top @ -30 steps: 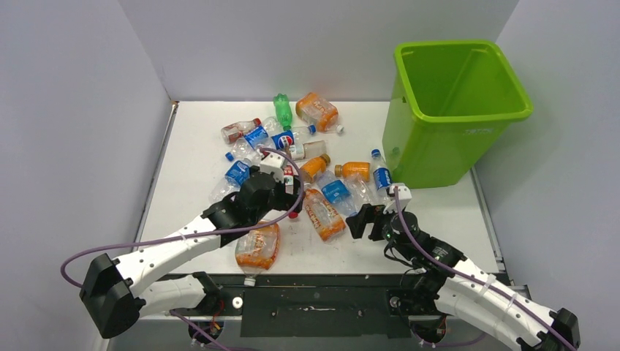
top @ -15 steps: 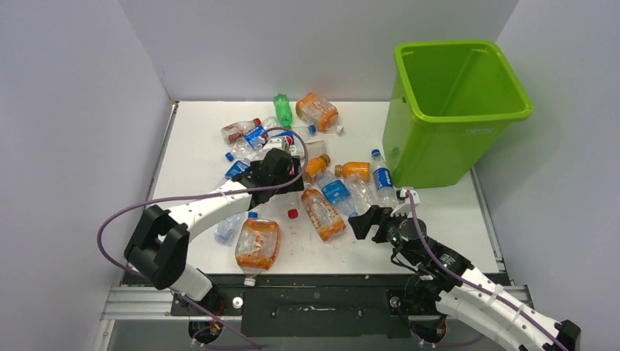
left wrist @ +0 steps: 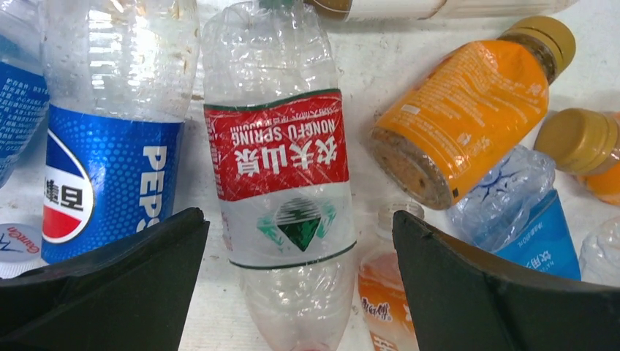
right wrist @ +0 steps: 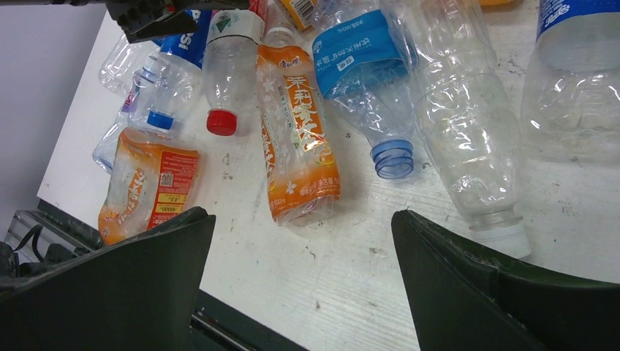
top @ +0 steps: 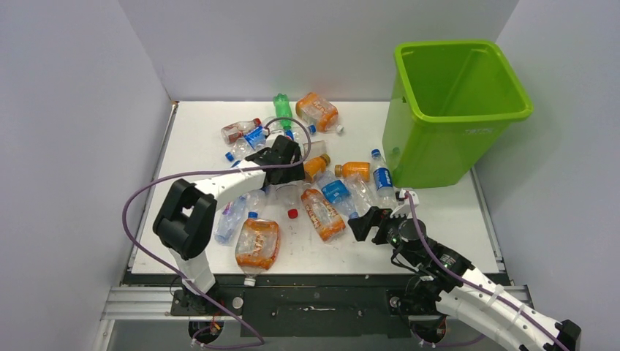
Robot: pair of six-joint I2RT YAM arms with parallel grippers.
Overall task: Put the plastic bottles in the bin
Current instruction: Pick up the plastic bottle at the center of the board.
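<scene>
Several crushed plastic bottles (top: 322, 213) lie scattered over the middle of the white table (top: 197, 146). The lime-green bin (top: 431, 146) stands at the far right. My left gripper (top: 281, 157) hangs open, low over the pile. In the left wrist view this gripper (left wrist: 298, 218) straddles a clear red-labelled bottle (left wrist: 281, 146) without touching it. A Pepsi bottle (left wrist: 110, 183) lies to the left and an orange bottle (left wrist: 468, 102) to the right. My right gripper (top: 369, 223) is open near the front. It (right wrist: 303, 216) holds nothing, just short of an orange-labelled bottle (right wrist: 296, 131).
A flattened orange bottle (top: 257, 245) lies by the table's front edge. A green bottle (top: 282, 110) and a big orange one (top: 316, 111) lie at the back. A clear bottle (right wrist: 468, 139) and a blue-labelled one (right wrist: 365, 66) lie before the right gripper. Grey walls enclose the table.
The left arm has stretched farther back into the pile, carrying its open gripper away from the front. The right gripper has shifted slightly and stayed open.
</scene>
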